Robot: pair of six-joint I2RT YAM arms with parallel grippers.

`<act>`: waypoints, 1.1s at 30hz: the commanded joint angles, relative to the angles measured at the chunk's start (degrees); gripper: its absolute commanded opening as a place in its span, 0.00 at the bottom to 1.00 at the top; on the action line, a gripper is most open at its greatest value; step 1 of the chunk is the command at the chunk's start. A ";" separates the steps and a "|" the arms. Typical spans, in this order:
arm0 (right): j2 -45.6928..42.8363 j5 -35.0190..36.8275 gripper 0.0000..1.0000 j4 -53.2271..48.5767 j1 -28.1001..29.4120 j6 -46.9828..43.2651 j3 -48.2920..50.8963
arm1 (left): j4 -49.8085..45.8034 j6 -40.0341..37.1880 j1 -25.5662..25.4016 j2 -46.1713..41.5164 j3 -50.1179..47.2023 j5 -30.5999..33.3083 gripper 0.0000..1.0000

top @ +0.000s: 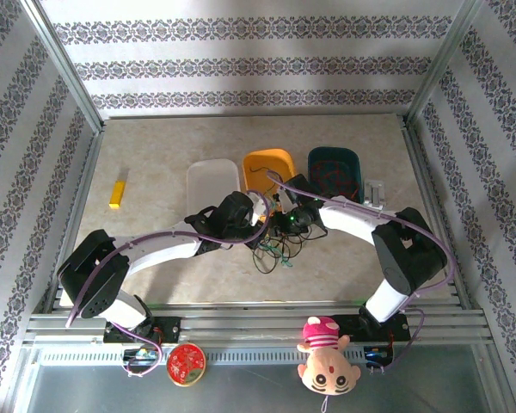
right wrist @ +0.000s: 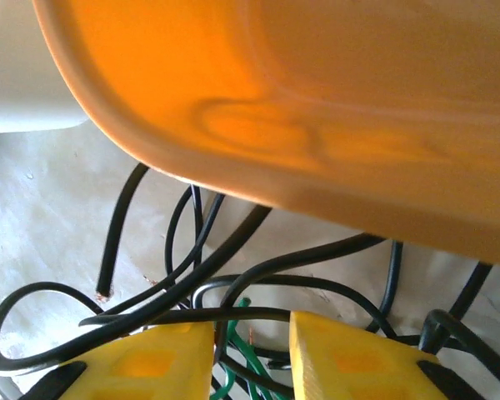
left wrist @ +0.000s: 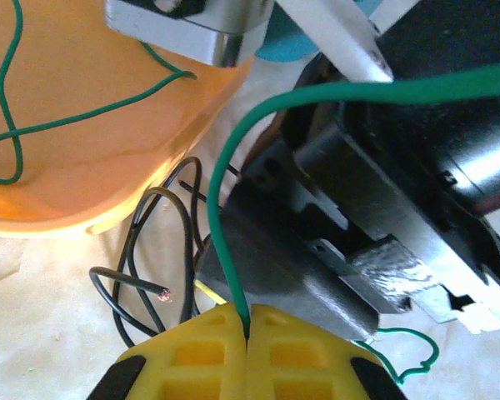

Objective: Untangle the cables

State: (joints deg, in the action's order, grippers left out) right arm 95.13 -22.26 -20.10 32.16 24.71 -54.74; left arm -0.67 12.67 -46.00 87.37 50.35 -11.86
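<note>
Yellow block: a small yellow block (top: 117,194) lies alone at the far left of the counter (top: 155,249), well apart from the work.
White bin: the white bin (top: 212,185) stands just left of the orange bin; I cannot tell whether anything lies in it.
Left tool: the left tool (left wrist: 247,329) has its yellow fingers pressed together on a green wire (left wrist: 221,175). The wire rises from the pinch and arcs off to the right, past the other arm's black housing.
Orange bin: the orange bin (left wrist: 83,125) sits just beyond both tools, and a loose green wire loops inside it.
Cables: the cables (top: 275,249) make a small knot on the counter just in front of the orange bin, between and below the two tools. Black wires (right wrist: 192,283) cross one another under the bin's edge, with green strands beneath them.
Right tool: the right tool (right wrist: 250,350) hangs low over the knot with its fingers part-way apart. A black wire runs across the gap and nothing is clamped.
Teal bin: the teal bin (top: 335,170) stands to the right, holding what look like red wires.
Step in hand: probably freeing the green wire from the black ones.
Next move: the right tool likely needs a firm pinch on the black strand while the left draws the green wire clear without dragging the whole knot.
</note>
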 commanded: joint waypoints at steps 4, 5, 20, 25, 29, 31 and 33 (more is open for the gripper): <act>3.07 3.18 0.09 2.99 0.77 2.95 -1.95 | 1.82 0.30 -1.19 -1.45 -0.26 -4.99 0.00; 3.45 3.49 0.07 3.04 0.79 3.23 -2.10 | 1.99 0.21 -1.28 -1.49 -0.25 -6.11 0.00; 2.57 6.18 0.01 4.66 0.58 5.35 0.56 | 6.55 2.92 -1.34 -12.19 -1.73 -11.37 0.00; 1.02 5.35 0.01 6.38 0.01 5.46 2.14 | -0.02 0.43 -0.85 -15.83 0.79 -3.74 0.00; -3.98 4.51 0.03 10.51 -0.06 5.43 5.36 | -2.93 -1.43 -0.67 -16.34 1.81 9.10 0.00; -8.30 5.64 0.07 12.58 -0.04 5.77 7.56 | -2.76 -0.46 0.45 -15.43 2.56 12.52 0.00; -13.21 8.14 0.12 13.01 -0.30 6.27 9.50 | -2.14 0.83 2.67 -13.37 3.75 11.94 0.00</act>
State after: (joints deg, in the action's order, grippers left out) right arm 87.99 -17.12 -10.81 32.36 30.17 -47.03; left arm -1.10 13.26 -45.56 72.03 51.64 -5.48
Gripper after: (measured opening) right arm 0.108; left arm 0.037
